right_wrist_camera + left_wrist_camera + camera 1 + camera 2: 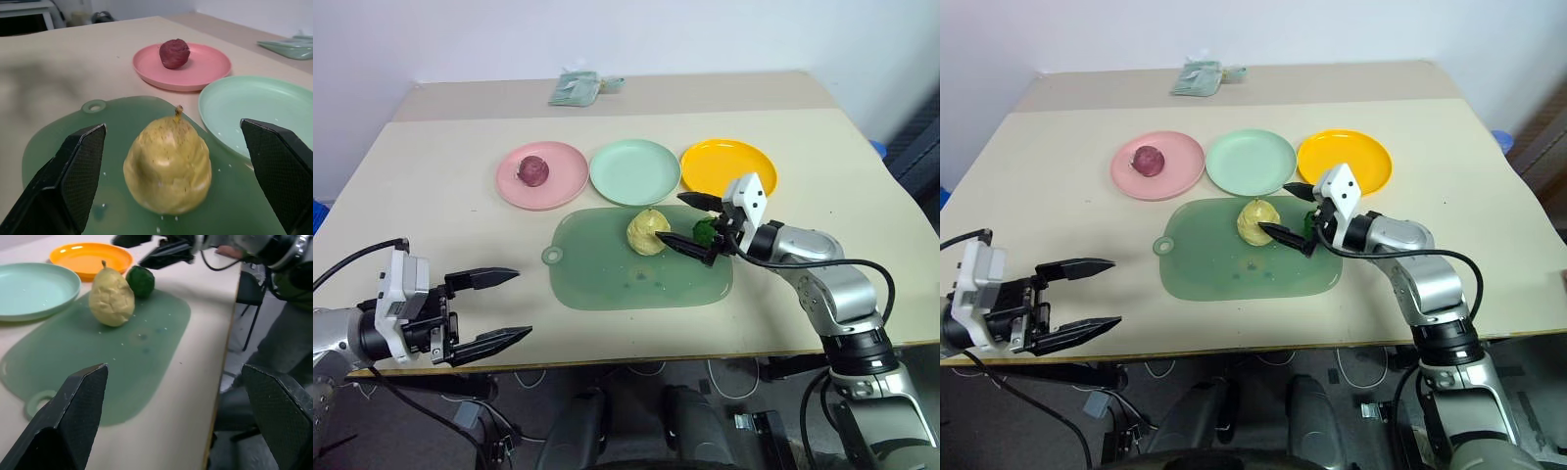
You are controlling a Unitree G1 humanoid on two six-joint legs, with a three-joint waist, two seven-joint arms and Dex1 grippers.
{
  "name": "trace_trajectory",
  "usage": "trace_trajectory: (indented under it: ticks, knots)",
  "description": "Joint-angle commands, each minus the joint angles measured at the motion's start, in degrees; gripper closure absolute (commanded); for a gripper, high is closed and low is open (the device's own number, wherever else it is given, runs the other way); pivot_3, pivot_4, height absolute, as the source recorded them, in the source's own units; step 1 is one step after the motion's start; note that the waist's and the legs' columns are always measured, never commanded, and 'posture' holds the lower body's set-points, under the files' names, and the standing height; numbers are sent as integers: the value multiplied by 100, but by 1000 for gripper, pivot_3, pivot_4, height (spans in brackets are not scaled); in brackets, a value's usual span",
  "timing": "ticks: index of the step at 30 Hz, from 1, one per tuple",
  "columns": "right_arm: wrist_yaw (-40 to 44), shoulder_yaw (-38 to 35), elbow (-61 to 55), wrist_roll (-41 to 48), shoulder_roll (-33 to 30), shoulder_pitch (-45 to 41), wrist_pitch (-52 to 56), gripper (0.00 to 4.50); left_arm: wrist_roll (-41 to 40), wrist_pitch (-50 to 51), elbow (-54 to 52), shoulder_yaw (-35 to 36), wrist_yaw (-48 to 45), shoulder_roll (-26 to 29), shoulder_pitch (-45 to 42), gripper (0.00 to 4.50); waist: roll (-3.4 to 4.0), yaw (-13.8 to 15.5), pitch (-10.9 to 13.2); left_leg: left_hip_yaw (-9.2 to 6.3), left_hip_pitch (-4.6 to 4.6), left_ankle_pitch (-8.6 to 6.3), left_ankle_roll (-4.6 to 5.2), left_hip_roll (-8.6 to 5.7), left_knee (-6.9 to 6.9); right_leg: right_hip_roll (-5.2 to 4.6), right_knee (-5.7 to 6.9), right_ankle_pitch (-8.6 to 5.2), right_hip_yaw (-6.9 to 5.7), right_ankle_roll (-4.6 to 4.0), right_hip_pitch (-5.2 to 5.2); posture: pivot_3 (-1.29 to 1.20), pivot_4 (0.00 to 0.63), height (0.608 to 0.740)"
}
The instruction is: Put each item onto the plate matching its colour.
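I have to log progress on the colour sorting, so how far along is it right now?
One of three is done: the dark red item lies on the pink plate. In hand: the open right gripper is at the yellow pear on the mat, not gripping it. Left: the green item to the mint plate, the yellow pear to the orange plate. The left gripper is open.

Your left gripper sits low on your left side, pulled in close to you, out past the near edge of the table; its two black fingers are spread wide apart and point to the right, with nothing between them; your right arm bends at the elbow and reaches forward and to the left; your right gripper is held about level, and its fingers are spread wide apart too, gripping nothing.
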Motion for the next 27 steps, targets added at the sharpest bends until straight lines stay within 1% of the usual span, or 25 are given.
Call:
trace_trajectory:
  ticks: [1, 6, 10, 14, 18, 23, 25, 26, 27]
  knots:
    - [95, 77, 93, -105, 62, -250, 12, 0, -89, -146, -264, 136, -31, 1, 95, 72, 0, 0, 0, 0, 0, 0, 0, 0, 0, 0, 0, 0, 0, 0, 0, 0, 150, 740]
    - [174, 148, 195, -112, 170, -399, 215, 0, -88, -162, -308, 39, 66, -53, 82, 72, 1, -6, 0, 0, 0, -1, 0, 0, -1, 1, 0, 0, 0, 0, -1, 0, 150, 740]
    - [281, 250, 545, -197, 332, -617, 227, 0, -85, -183, -283, -60, 143, -74, -12, 72, 1, -13, 0, 0, 0, -1, 0, 0, -1, 2, 0, 0, 0, 0, -2, 0, 150, 740]
    - [375, 329, 851, -346, 463, -725, 107, 0, -75, -202, -260, -99, 160, -80, -45, 72, 1, -12, 0, 0, 0, -1, -1, 0, -4, 3, 0, 1, 0, 0, -3, 0, 150, 740]
    - [492, 506, 1517, -627, 663, -933, -133, 0, -58, -234, -290, -141, 198, -107, -32, 72, 1, -24, 1, 1, 1, -1, -1, 0, -5, 5, 1, 1, 1, 0, -4, 0, 150, 740]
    - [661, 552, 2008, -795, 810, -1048, -427, 0, -48, -254, -328, -183, 277, -139, -44, 72, 2, -21, 1, 1, 1, -1, -1, 1, -10, 8, 0, 2, 1, 0, -7, 0, 150, 740]
    - [668, 537, 2129, -845, 872, -1086, -531, 549, -48, -265, -364, -188, 306, -156, -12, 0, 2, -25, 1, 1, 1, -1, -2, 2, -10, 10, 0, 2, 1, 0, -7, 0, 150, 740]
    - [680, 533, 2163, -863, 889, -1097, -561, 898, -51, -272, -380, -189, 322, -162, 4, 0, 2, -28, 1, 1, 1, -1, -2, 2, -10, 11, 0, 2, 1, 0, -7, 0, 150, 740]
    - [695, 529, 2186, -876, 898, -1104, -583, 1342, -54, -277, -389, -189, 334, -165, 14, 0, 2, -31, 1, 1, 1, -1, -3, 3, -10, 12, 0, 2, 1, 0, -7, 0, 150, 740]
